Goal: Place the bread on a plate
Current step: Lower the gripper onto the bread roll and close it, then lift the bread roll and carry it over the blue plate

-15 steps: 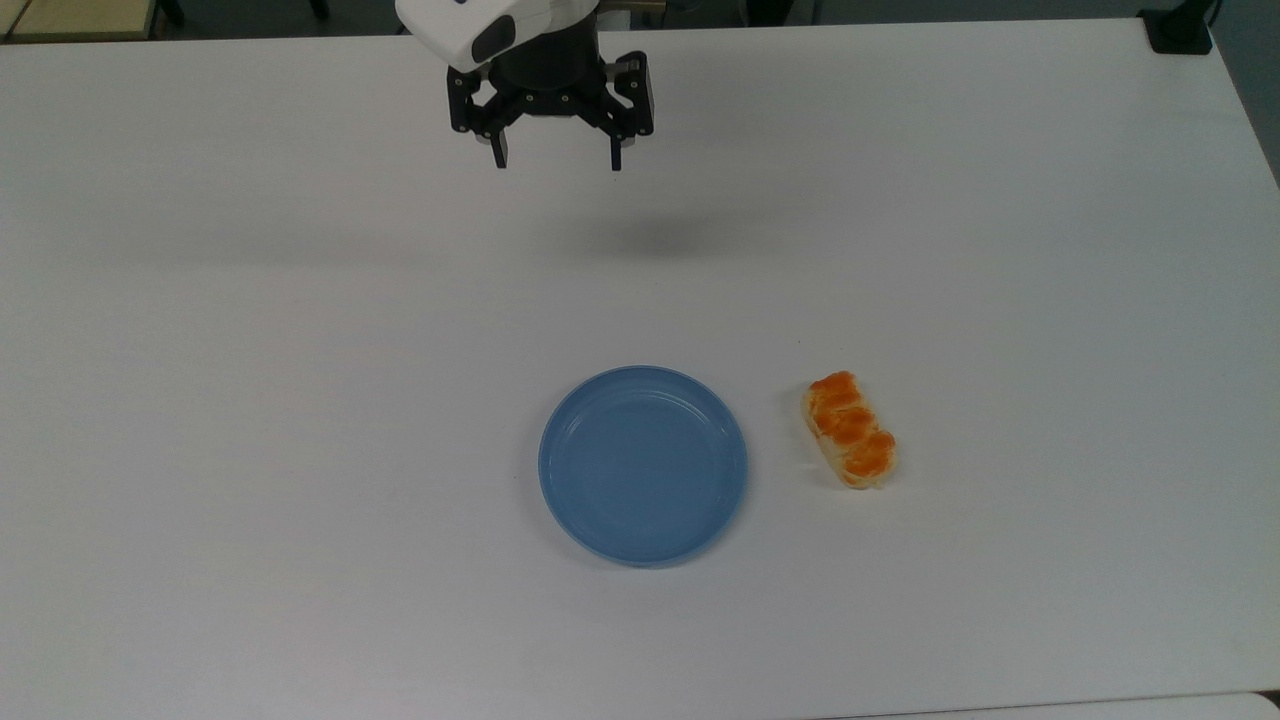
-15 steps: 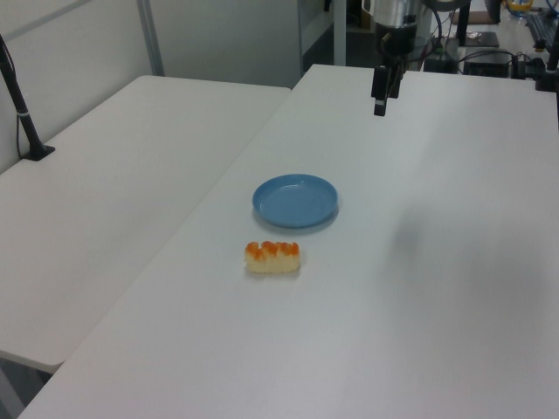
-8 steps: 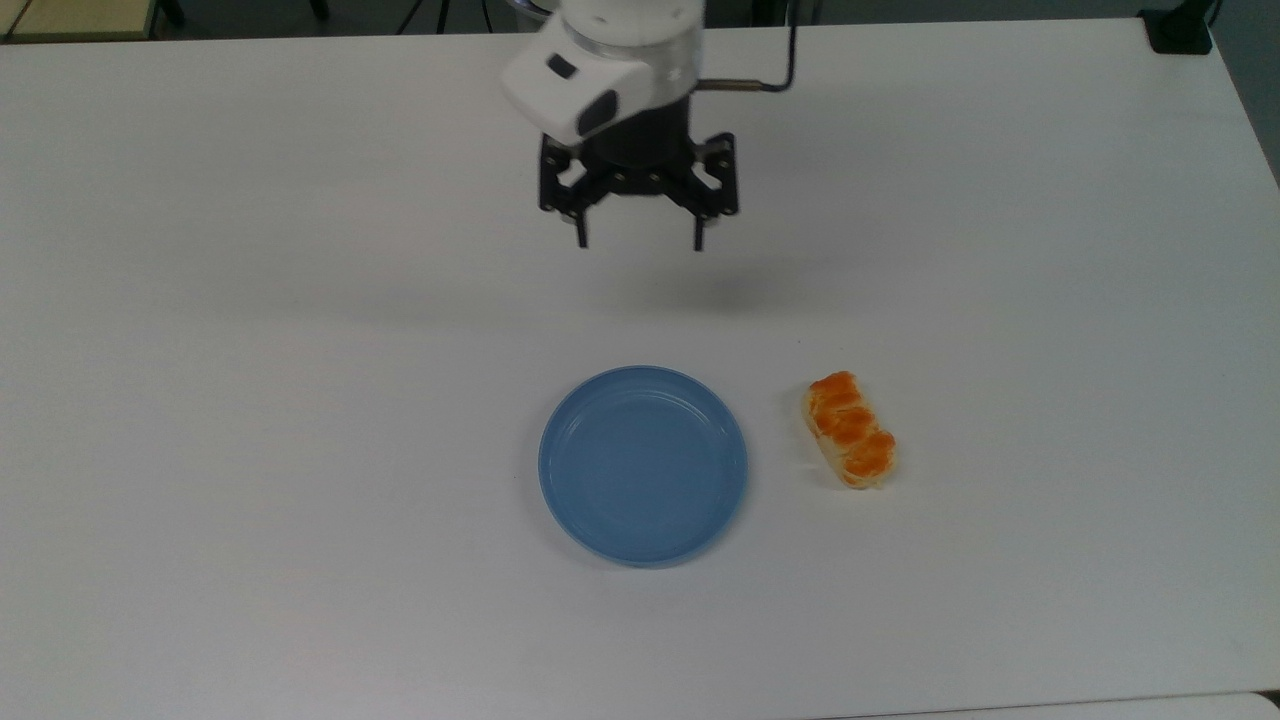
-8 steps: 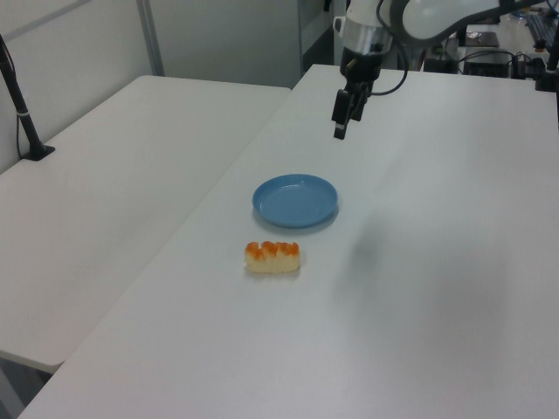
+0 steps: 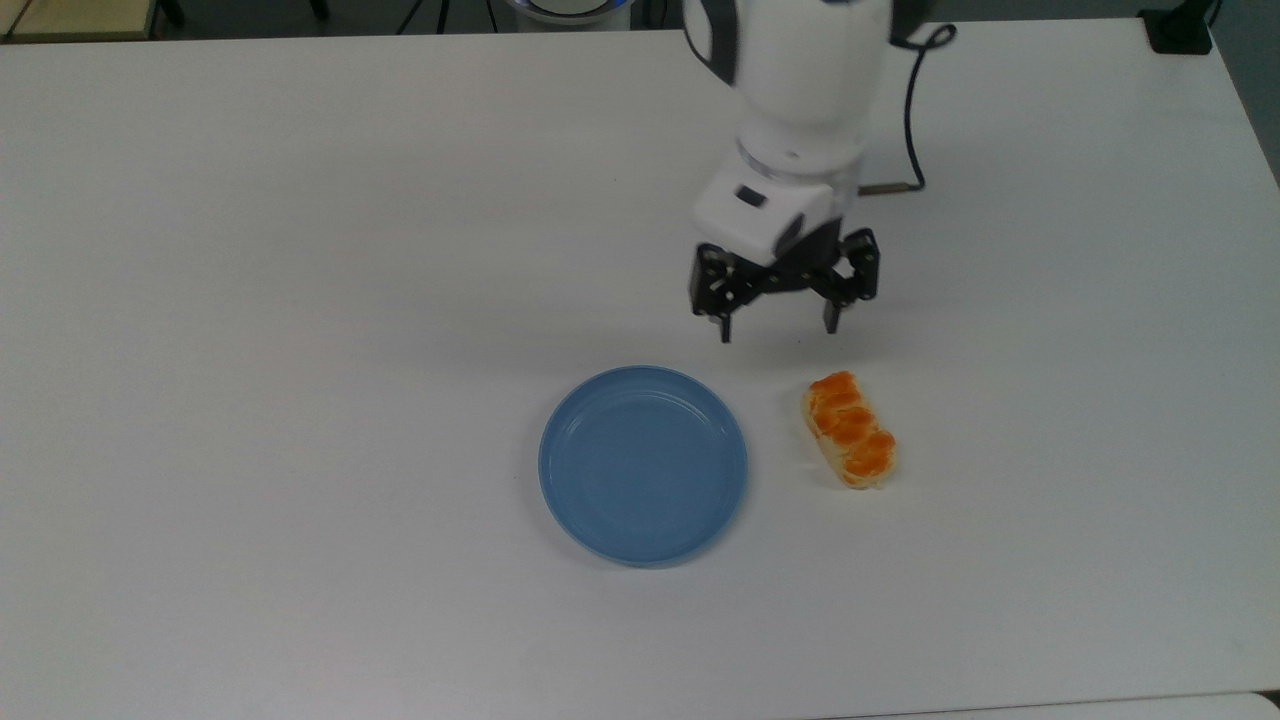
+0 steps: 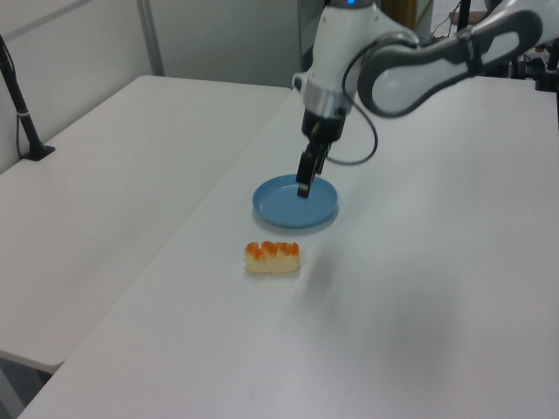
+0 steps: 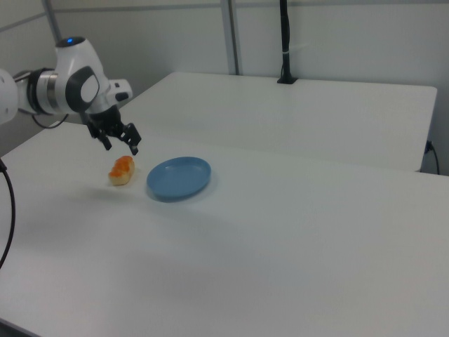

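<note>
Jaws wide open, empty, above tabletop; bread just ahead, plate beside. Bread looks light, squashy: grip pale sides midway.

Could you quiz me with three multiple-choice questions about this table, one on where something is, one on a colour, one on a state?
1. In the top view, where does the orange-brown braided bread roll lie?
A. on the plate
B. on the white table, at the plate's right
C. between the fingers

2. What colour is the round plastic plate?
A. light blue
B. red
C. green

3. How are the black fingers of the gripper?
A. shut on the roll
B. shut on the plate's rim
C. spread open, holding nothing

Answers: 1 B, the roll rests on bare table apart from the plate. 2 A, the plate is plain light blue. 3 C, a clear gap shows between the fingertips, above the table.
</note>
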`<move>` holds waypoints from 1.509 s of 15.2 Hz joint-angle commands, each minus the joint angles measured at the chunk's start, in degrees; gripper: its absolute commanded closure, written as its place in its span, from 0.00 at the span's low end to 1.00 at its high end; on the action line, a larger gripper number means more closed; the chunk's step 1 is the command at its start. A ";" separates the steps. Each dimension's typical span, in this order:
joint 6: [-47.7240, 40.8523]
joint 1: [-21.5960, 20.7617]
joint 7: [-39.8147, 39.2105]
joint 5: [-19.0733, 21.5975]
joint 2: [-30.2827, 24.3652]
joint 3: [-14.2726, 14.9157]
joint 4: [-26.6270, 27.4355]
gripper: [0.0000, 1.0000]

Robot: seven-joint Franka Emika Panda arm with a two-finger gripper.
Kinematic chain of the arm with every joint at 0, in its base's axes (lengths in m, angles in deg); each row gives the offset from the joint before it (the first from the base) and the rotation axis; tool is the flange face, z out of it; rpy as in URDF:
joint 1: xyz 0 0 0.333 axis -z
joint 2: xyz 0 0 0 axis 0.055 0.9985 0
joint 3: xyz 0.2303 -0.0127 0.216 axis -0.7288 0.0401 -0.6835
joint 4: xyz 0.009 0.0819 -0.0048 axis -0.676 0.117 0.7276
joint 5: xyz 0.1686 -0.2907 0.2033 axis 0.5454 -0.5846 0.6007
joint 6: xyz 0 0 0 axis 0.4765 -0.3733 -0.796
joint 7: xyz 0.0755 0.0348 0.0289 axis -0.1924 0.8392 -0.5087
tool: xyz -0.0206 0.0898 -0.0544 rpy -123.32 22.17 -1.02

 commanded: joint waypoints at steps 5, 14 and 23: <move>6.11 -6.56 0.54 1.08 10.74 3.86 -6.77 0.00; 10.79 -9.64 3.44 1.08 18.48 6.06 -11.79 0.07; 7.99 -8.59 2.83 1.25 13.75 6.32 -11.26 0.65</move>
